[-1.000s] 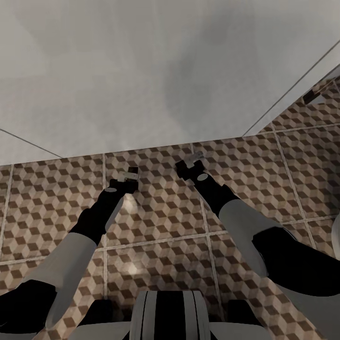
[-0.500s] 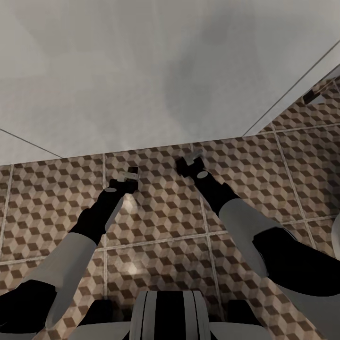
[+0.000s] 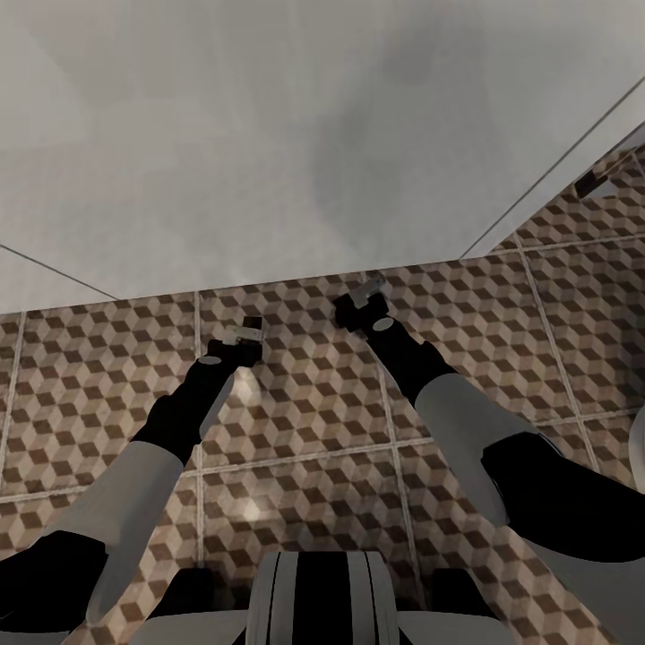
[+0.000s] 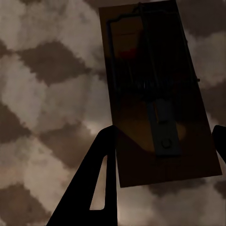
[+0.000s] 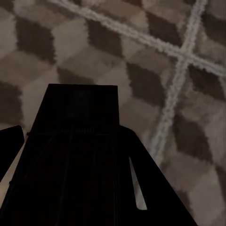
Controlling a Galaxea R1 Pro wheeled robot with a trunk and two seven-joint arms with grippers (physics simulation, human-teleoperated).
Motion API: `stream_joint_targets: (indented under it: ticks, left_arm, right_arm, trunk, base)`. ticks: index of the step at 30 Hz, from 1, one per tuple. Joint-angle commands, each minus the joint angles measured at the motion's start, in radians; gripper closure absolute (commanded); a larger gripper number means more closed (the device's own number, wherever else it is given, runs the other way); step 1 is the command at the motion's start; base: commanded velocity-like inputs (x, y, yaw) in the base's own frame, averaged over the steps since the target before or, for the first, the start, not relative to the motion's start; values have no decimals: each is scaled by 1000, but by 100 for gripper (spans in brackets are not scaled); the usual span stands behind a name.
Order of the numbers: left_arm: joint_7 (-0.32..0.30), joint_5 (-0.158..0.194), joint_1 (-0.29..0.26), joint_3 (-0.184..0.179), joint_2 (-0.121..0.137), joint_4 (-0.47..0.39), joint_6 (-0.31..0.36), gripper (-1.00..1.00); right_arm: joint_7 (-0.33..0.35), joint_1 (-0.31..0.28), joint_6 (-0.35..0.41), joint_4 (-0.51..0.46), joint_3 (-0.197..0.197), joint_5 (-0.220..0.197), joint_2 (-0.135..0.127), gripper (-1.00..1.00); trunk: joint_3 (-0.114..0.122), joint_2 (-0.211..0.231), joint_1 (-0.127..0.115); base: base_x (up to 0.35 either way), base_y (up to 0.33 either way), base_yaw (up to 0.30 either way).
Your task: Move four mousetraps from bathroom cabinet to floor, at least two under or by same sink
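Placing step, I judge: each gripper, left gripper [image 3: 252, 328] and right gripper [image 3: 370, 293], clamps 1 mousetrap [image 4: 157, 89] (the right's mousetrap [image 5: 77, 155] is shadowed) just above the bathroom floor [image 3: 305, 421]; next, lower and release.

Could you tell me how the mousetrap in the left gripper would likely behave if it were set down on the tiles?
The mousetrap is a flat wooden board, so it probably lies stable on the bathroom floor without rolling. It looks stiff and likely light. Its wire spring could snap if jolted, so the left gripper should release gently.
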Motion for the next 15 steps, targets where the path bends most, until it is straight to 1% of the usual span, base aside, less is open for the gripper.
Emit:
stream_joint_targets:
  ticks: [1, 8, 15]
  left_arm:
    - [7, 2, 0, -3, 1, -1, 5, 100]
    - [7, 2, 0, -3, 1, -2, 5, 100]
    - [7, 1, 0, -3, 3, -1, 5, 100]
  right_arm:
    - [-4, 0, 7, -1, 3, 9, 0, 100]
    - [-3, 0, 8, -2, 3, 9, 0, 100]
    - [-2, 0, 7, 1, 3, 9, 0, 100]
  trunk:
    - [0, 0, 0]
    - [0, 0, 0]
    - [0, 0, 0]
  base:
    - [33, 0, 0]
    - [96, 0, 0]
    - [21, 0, 0]
